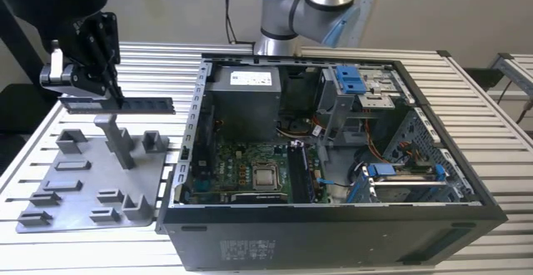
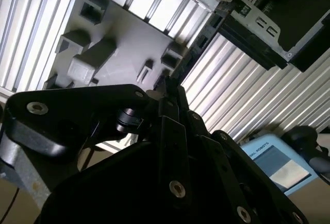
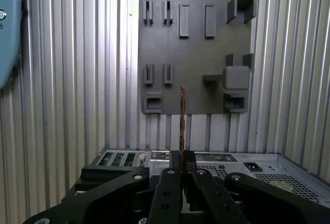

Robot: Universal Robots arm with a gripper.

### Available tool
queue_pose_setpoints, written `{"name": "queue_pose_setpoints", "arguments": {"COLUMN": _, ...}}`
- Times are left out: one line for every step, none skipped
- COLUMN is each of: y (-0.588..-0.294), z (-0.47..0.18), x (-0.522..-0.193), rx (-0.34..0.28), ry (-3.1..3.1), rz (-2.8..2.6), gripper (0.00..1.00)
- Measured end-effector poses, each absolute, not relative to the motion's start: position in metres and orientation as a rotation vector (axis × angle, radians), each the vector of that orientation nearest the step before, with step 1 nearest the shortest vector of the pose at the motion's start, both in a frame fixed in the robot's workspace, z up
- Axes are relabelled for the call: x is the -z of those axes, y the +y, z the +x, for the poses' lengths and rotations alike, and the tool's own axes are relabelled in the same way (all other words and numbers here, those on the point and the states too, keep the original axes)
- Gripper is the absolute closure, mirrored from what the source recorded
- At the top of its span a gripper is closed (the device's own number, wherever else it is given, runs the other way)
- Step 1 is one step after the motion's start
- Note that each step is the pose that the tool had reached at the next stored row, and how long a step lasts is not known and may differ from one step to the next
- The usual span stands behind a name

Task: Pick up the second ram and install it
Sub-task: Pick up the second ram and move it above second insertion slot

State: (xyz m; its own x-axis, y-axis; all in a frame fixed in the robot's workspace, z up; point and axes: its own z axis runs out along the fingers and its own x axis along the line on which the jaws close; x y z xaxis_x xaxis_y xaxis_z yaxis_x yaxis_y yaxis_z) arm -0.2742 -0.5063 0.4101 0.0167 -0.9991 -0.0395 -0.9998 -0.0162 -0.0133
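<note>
The second ram [image 1: 133,105], a slim dark stick, hangs level in the air above the grey holder plate [image 1: 83,181] at the exterior view's left. My gripper [image 1: 112,97] is shut on it from above, near the stick's middle. In the first wrist view the ram [image 3: 182,116] shows edge-on, sticking out from between the black fingers [image 3: 172,175], with the holder plate [image 3: 196,49] beyond it. In the second wrist view the gripper [image 2: 167,92] points toward the same plate [image 2: 124,44]. The tall post [image 1: 119,141] on the plate stands just under the stick.
An open computer case [image 1: 491,209] lies on the slatted table [image 1: 483,94] at the exterior view's right, its motherboard [image 1: 249,169] and upright memory slots [image 1: 298,172] exposed. The case's near wall [image 1: 193,125] stands close beside the holder plate. Several grey holder blocks [image 1: 108,197] rise from the plate.
</note>
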Motion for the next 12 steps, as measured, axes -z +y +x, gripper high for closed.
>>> {"name": "queue_pose_setpoints", "arguments": {"y": -0.506, "z": -0.272, "x": -0.410, "rx": -0.029, "ry": 2.177, "rz": -2.213, "gripper": 0.86}}
{"name": "queue_pose_setpoints", "arguments": {"y": -0.506, "z": -0.271, "x": -0.410, "rx": -0.029, "ry": 2.177, "rz": -2.213, "gripper": 0.86}}
{"name": "queue_pose_setpoints", "arguments": {"y": -0.506, "z": -0.269, "x": -0.410, "rx": -0.029, "ry": 2.177, "rz": -2.213, "gripper": 0.86}}
{"name": "queue_pose_setpoints", "arguments": {"y": -0.506, "z": -0.266, "x": -0.410, "rx": -0.029, "ry": 2.177, "rz": -2.213, "gripper": 0.86}}
{"name": "queue_pose_setpoints", "arguments": {"y": -0.506, "z": -0.264, "x": -0.410, "rx": -0.029, "ry": 2.177, "rz": -2.213, "gripper": 0.86}}
{"name": "queue_pose_setpoints", "arguments": {"y": -0.506, "z": -0.262, "x": -0.410, "rx": -0.029, "ry": 2.177, "rz": -2.213, "gripper": 0.86}}
{"name": "queue_pose_setpoints", "arguments": {"y": -0.506, "z": -0.260, "x": -0.410, "rx": -0.029, "ry": 2.177, "rz": -2.213, "gripper": 0.86}}
{"name": "queue_pose_setpoints", "arguments": {"y": -0.505, "z": -0.260, "x": -0.410, "rx": -0.028, "ry": 2.178, "rz": -2.214, "gripper": 0.86}}
{"name": "queue_pose_setpoints", "arguments": {"y": -0.505, "z": -0.259, "x": -0.410, "rx": -0.028, "ry": 2.178, "rz": -2.214, "gripper": 0.86}}
{"name": "queue_pose_setpoints", "arguments": {"y": -0.505, "z": -0.258, "x": -0.410, "rx": -0.028, "ry": 2.178, "rz": -2.214, "gripper": 0.86}}
{"name": "queue_pose_setpoints", "arguments": {"y": -0.504, "z": -0.257, "x": -0.410, "rx": -0.028, "ry": 2.178, "rz": -2.214, "gripper": 0.86}}
{"name": "queue_pose_setpoints", "arguments": {"y": -0.504, "z": -0.256, "x": -0.410, "rx": -0.028, "ry": 2.178, "rz": -2.214, "gripper": 0.86}}
